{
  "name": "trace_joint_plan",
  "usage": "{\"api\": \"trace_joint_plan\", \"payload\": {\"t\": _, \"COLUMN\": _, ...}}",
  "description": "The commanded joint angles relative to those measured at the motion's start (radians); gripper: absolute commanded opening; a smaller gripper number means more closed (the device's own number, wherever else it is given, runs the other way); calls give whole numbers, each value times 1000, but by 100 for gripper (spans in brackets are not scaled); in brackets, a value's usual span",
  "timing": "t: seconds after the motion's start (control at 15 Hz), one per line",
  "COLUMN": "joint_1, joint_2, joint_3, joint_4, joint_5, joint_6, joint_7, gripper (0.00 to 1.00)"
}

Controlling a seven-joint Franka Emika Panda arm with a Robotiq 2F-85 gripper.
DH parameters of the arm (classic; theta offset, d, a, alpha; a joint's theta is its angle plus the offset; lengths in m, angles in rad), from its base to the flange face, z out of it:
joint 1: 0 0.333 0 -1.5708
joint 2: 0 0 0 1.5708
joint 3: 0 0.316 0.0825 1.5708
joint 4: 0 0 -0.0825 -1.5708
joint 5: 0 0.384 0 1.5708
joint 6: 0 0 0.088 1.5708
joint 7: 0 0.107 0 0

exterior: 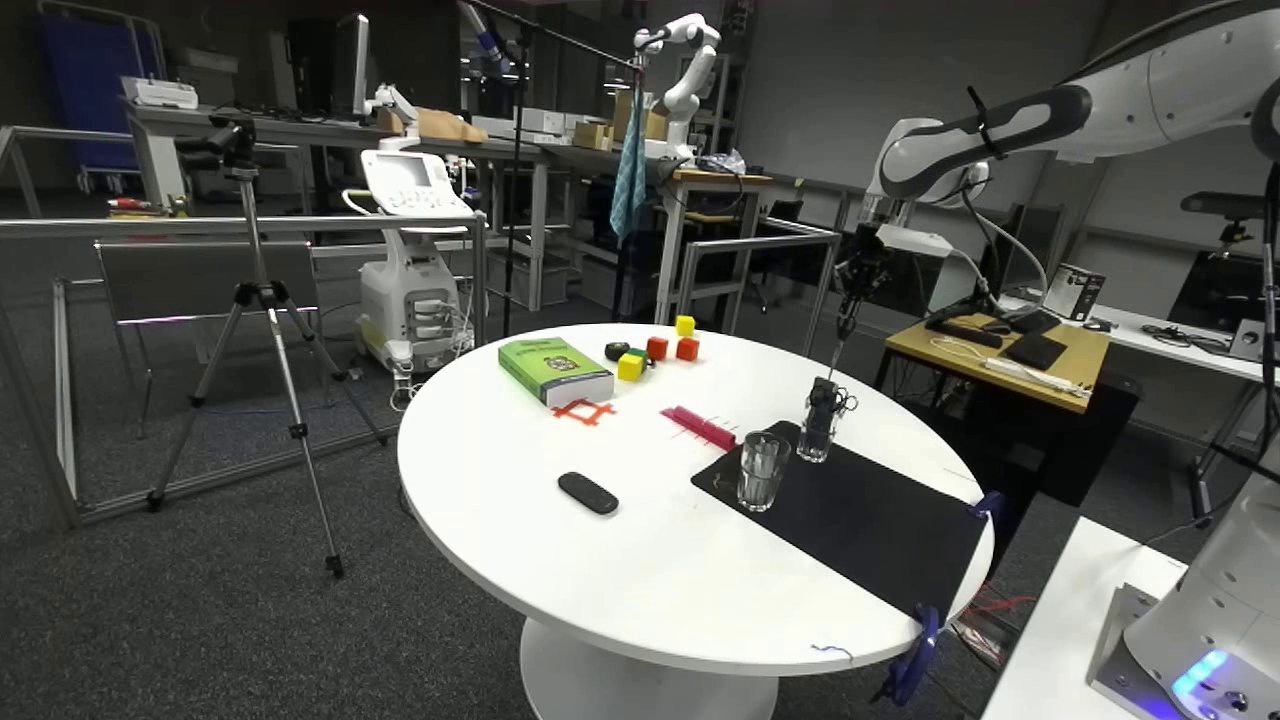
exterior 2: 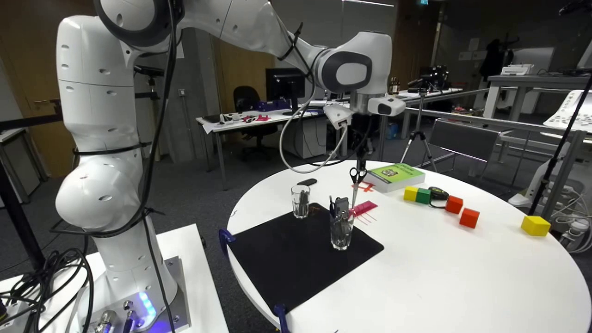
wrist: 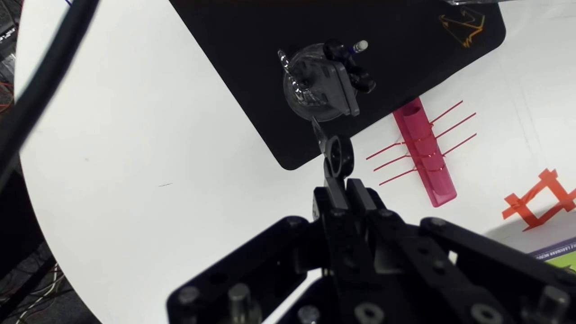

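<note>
In an exterior view the robot arm (exterior 2: pixel 99 152) stands at the far left, just beside the round white bench (exterior 2: pixel 485 277). Blue clamps (exterior 2: pixel 225 238) pinch a black mat (exterior 2: pixel 300 263) to the bench's left part. On the mat's far side stands a clear glass (exterior 2: pixel 301 203), with a dark oblong object (exterior 2: pixel 307 182) farther off, on the white top. Nearer and to the right, a second glass (exterior 2: pixel 341 238) holds upright items, one flat and grey.

Just right of it hang the scissors (exterior 2: pixel 355 188), blades pointing down, their black handle gripped by the end effector (wrist: pixel 347 191). The tip is near the second glass's rim; whether they touch cannot be told. Right of the blades lies a pink piece (wrist: pixel 427 157) with thin red ties. Farther off are a red tape outline (exterior 2: pixel 365 186) and a thick green book (exterior 2: pixel 393 178). Rightward follow a yellow cube (exterior 2: pixel 410 193), a green cube (exterior 2: pixel 423 196), two red cubes (exterior 2: pixel 469 218) and, at the far right, another yellow cube (exterior 2: pixel 535 225).
</note>
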Motion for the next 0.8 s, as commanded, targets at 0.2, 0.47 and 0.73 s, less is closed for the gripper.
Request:
{"api": "trace_joint_plan", "payload": {"t": 0.2, "joint_1": -9, "joint_2": 28, "joint_3": 9, "joint_4": 15, "joint_5": 36, "joint_6": 22, "joint_7": -37, "gripper": 2}}
{"api": "trace_joint_plan", "payload": {"t": 0.47, "joint_1": -5, "joint_2": 59, "joint_3": 13, "joint_4": 18, "joint_5": 31, "joint_6": 31, "joint_7": -35, "gripper": 2}}
{"api": "trace_joint_plan", "payload": {"t": 0.73, "joint_1": -5, "joint_2": 86, "joint_3": 21, "joint_4": 21, "joint_5": 34, "joint_6": 49, "joint_7": -37, "gripper": 2}}
